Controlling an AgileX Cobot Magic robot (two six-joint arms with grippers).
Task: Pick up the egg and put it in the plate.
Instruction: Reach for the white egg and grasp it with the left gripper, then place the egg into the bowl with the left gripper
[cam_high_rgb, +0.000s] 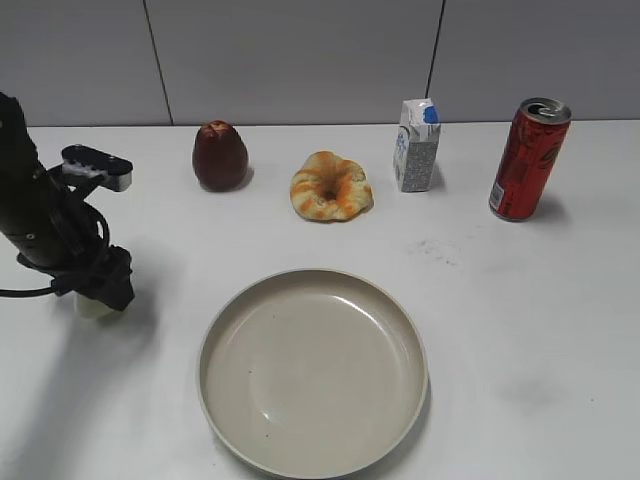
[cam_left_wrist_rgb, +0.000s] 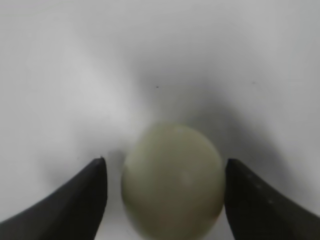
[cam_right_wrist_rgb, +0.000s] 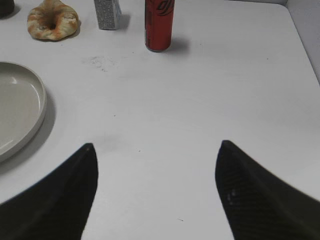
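Between the left gripper's (cam_left_wrist_rgb: 165, 200) open fingers (narrow gaps) — the egg (cam_left_wrist_rgb: 172, 182).

On the white counter (cam_high_rgb: 520, 320): one pale cream egg (cam_left_wrist_rgb: 172, 180), one wide beige round plate (cam_high_rgb: 312, 455), one dark red apple (cam_high_rgb: 219, 156), one orange-glazed ring pastry (cam_high_rgb: 331, 186), one small white-and-blue carton (cam_high_rgb: 416, 146), one red drink can (cam_high_rgb: 528, 159).

Between the matt black fingers (cam_left_wrist_rgb: 75, 200) of the left end effector (cam_left_wrist_rgb: 165, 200) we see the egg (cam_left_wrist_rgb: 172, 182), smooth with a faint sheen. We note the glossy glazed plate (cam_high_rgb: 312, 370) beside that end effector, on a matt white counter (cam_high_rgb: 520, 330). Beyond stand a shiny metal can (cam_high_rgb: 527, 160) and a printed paper carton (cam_high_rgb: 416, 146).
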